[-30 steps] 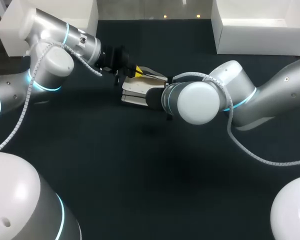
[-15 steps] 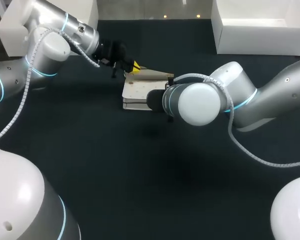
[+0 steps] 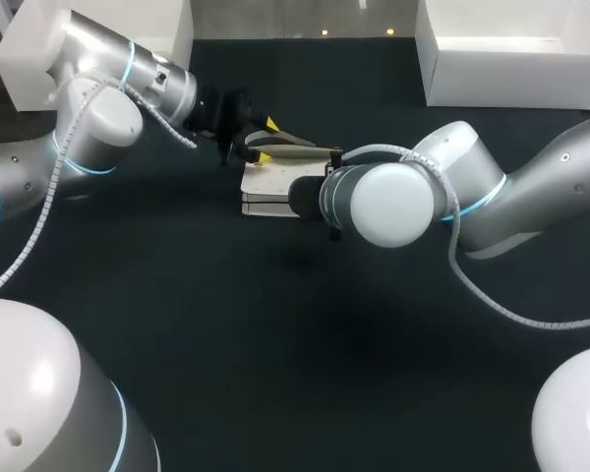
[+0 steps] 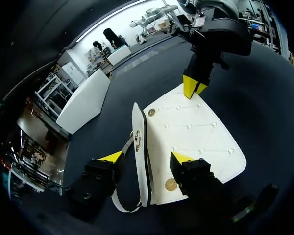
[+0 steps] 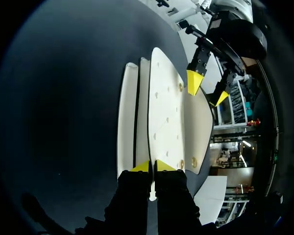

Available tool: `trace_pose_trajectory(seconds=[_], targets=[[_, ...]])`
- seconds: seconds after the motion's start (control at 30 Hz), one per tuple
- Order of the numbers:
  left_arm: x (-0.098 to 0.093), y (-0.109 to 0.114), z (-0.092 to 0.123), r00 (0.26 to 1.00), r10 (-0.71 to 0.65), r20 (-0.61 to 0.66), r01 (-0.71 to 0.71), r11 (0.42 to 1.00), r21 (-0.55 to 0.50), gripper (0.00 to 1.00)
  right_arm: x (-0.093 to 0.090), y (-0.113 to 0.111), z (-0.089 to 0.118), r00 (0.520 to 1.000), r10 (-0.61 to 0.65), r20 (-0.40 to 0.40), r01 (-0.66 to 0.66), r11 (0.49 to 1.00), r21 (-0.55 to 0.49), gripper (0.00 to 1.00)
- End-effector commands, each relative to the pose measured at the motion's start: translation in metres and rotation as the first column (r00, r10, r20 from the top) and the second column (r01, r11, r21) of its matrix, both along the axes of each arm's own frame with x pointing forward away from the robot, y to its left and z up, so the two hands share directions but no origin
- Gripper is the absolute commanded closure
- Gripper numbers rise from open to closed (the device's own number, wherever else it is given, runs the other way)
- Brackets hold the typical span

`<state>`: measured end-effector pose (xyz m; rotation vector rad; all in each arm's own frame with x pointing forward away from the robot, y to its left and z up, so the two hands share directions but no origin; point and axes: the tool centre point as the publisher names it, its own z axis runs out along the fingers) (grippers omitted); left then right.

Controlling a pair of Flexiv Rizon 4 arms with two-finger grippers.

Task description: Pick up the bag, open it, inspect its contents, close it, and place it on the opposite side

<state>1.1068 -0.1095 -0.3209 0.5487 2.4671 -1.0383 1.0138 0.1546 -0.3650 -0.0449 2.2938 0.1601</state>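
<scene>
The white quilted bag [image 3: 267,187] lies at the middle back of the dark table, its flap [image 3: 297,147] lifted open. My left gripper [image 3: 264,140] is at the flap's far-left end, open, its yellow tips apart. In the left wrist view the gripper [image 4: 147,157] straddles the flap's edge [image 4: 137,137] above the bag's studded panel [image 4: 191,132]. My right gripper [image 5: 152,167] is shut on the bag's right edge [image 5: 161,107]. It shows in the left wrist view as joined yellow tips [image 4: 192,88]. In the head view my right wrist hides it.
Two white boxes stand at the table's back corners, one at the left [image 3: 39,54] and one at the right [image 3: 511,54]. The dark tabletop [image 3: 295,334] stretches bare in front of the bag.
My left gripper has gone from pinched on the flap to open. It has otherwise hardly shifted from its place. The right arm has kept still on the bag.
</scene>
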Motion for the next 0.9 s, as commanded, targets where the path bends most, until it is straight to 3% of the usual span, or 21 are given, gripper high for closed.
trace_pose_trajectory(seconds=[0.03, 0.2, 0.4, 0.53, 0.9], targets=[[-0.012, -0.001, -0.001, 0.994, 0.076, 0.081, -0.073, 0.996, -0.044, 0.16, -0.002, -0.002, -0.004, 0.996, -0.001, 0.088, 0.0, 1.0, 0.015, 1.0], [-0.004, -0.007, -0.004, 0.992, 0.093, 0.084, -0.091, 0.995, -0.034, 0.18, -0.002, -0.002, -0.004, 0.996, -0.001, 0.088, 0.0, 1.0, 0.015, 1.0], [0.01, -0.015, -0.007, 0.993, 0.107, 0.058, -0.106, 0.994, -0.023, 0.35, -0.002, -0.002, -0.004, 0.996, -0.001, 0.088, 0.0, 1.0, 0.015, 1.0], [0.018, -0.021, -0.012, 0.994, 0.104, 0.031, -0.104, 0.995, -0.001, 0.35, -0.002, -0.002, -0.004, 0.996, -0.001, 0.088, 0.0, 1.0, 0.015, 1.0], [0.037, -0.022, -0.022, 0.991, 0.132, -0.029, -0.132, 0.991, 0.009, 0.48, -0.002, -0.002, -0.004, 0.996, -0.001, 0.088, 0.0, 1.0, 0.015, 1.0]])
